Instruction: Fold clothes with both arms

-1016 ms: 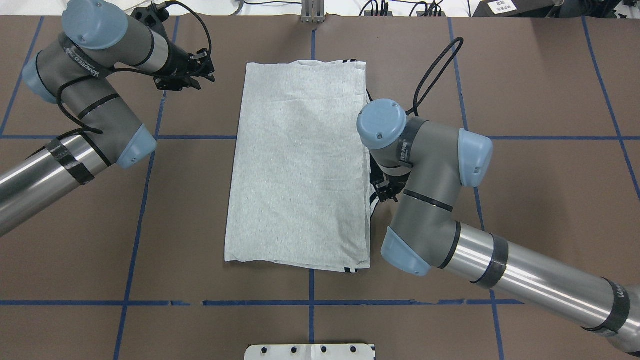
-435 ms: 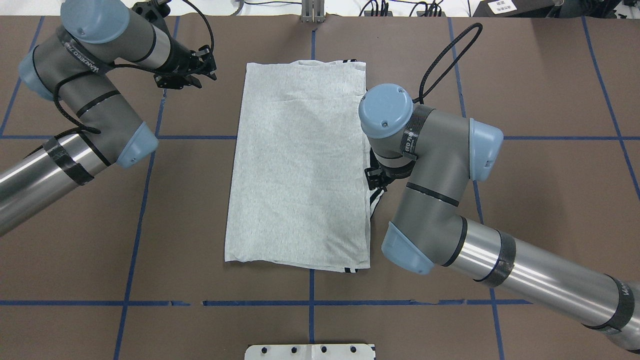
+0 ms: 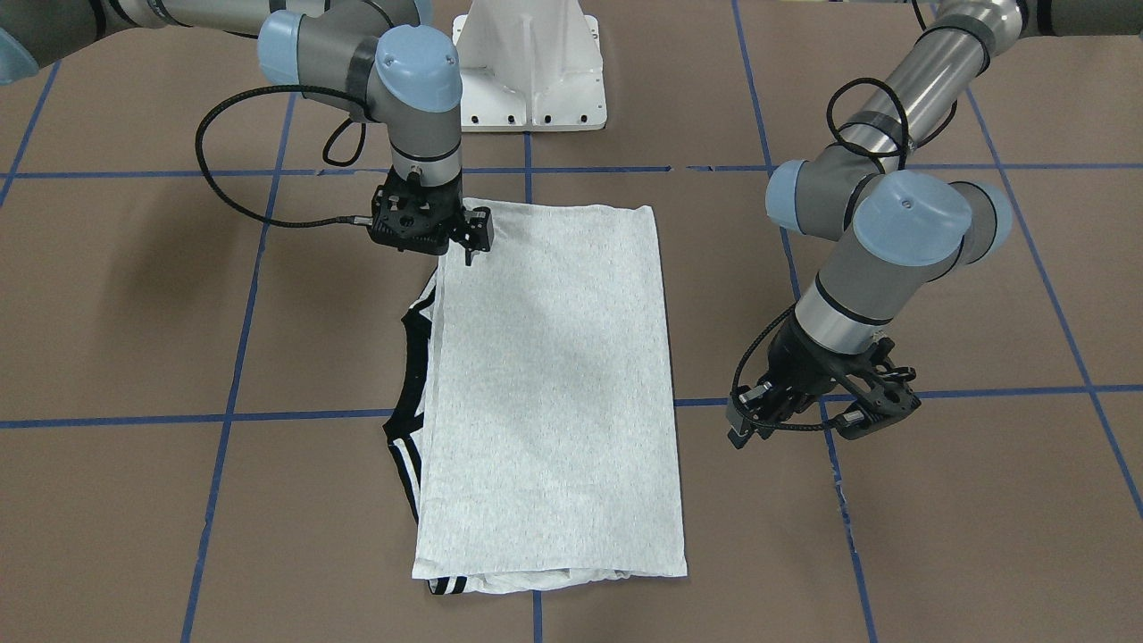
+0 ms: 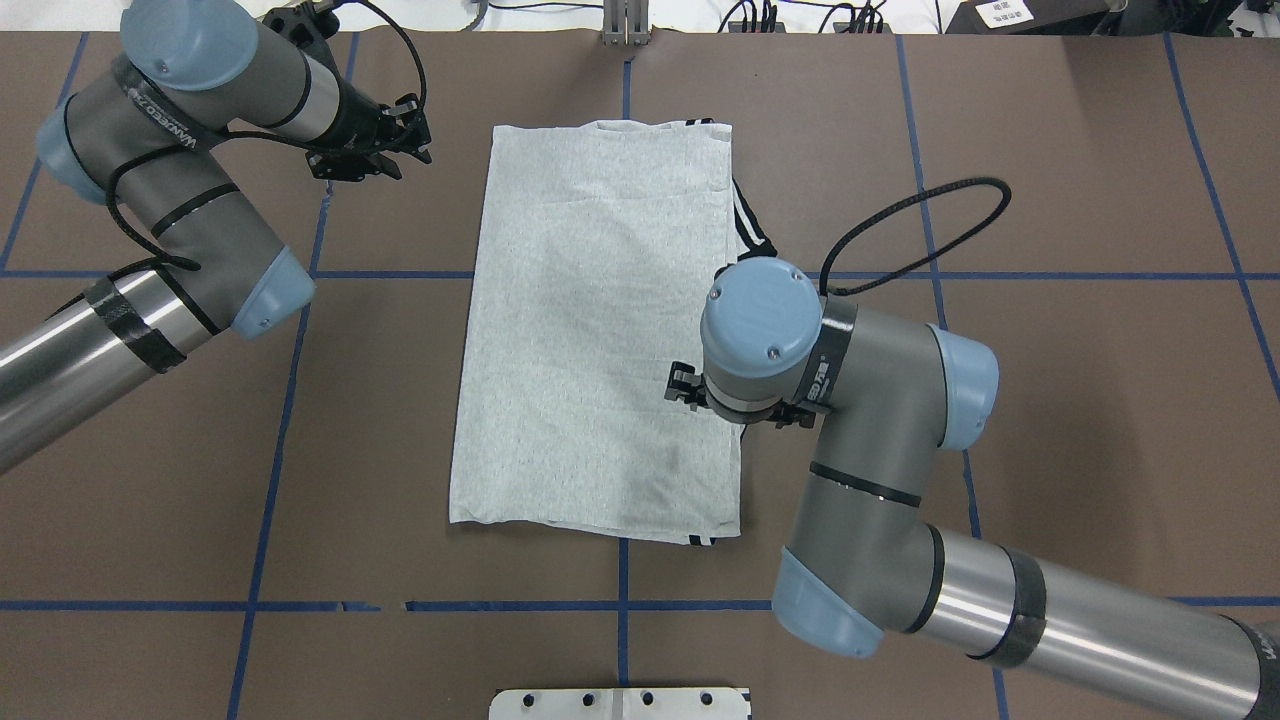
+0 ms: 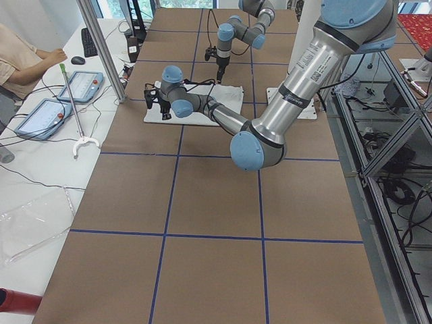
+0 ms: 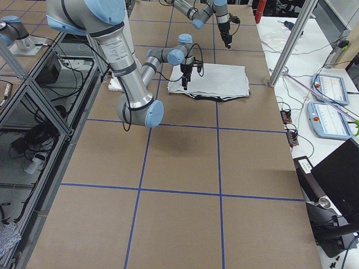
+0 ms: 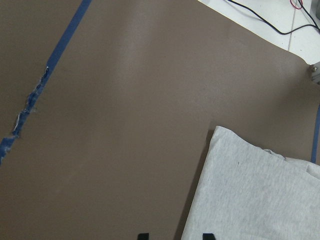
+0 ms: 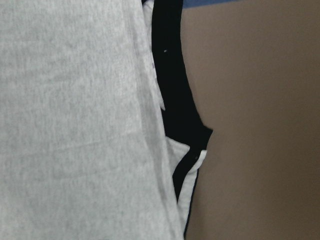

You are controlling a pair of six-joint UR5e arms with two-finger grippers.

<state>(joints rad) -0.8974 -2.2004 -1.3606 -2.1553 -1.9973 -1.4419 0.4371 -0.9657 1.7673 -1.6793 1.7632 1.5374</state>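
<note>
The clothes are one heather-grey T-shirt (image 4: 600, 330) folded into a long rectangle at the table's middle. Its black collar (image 3: 406, 393) and striped shoulder stick out along the edge on my right arm's side, close up in the right wrist view (image 8: 175, 90). My right gripper (image 3: 429, 250) hangs just above that edge near the hem corner, open, holding nothing. Off the shirt's far corner (image 7: 225, 137) on the other side, my left gripper (image 3: 817, 415) hovers over bare table. Its fingertips (image 7: 142, 236) stand apart, so it is open with nothing between them.
The white pedestal (image 3: 527, 71) stands at the robot's side of the table. Blue tape lines (image 4: 290, 380) grid the brown tabletop. Beyond the far edge lie cables and a metal post (image 4: 625, 20). A person (image 5: 20, 61) sits at a side desk with pendants.
My right arm has swung along the shirt's collar-side edge toward the robot-side hem, wrist now over the cloth. The left arm has barely moved. The shirt lies unchanged.
</note>
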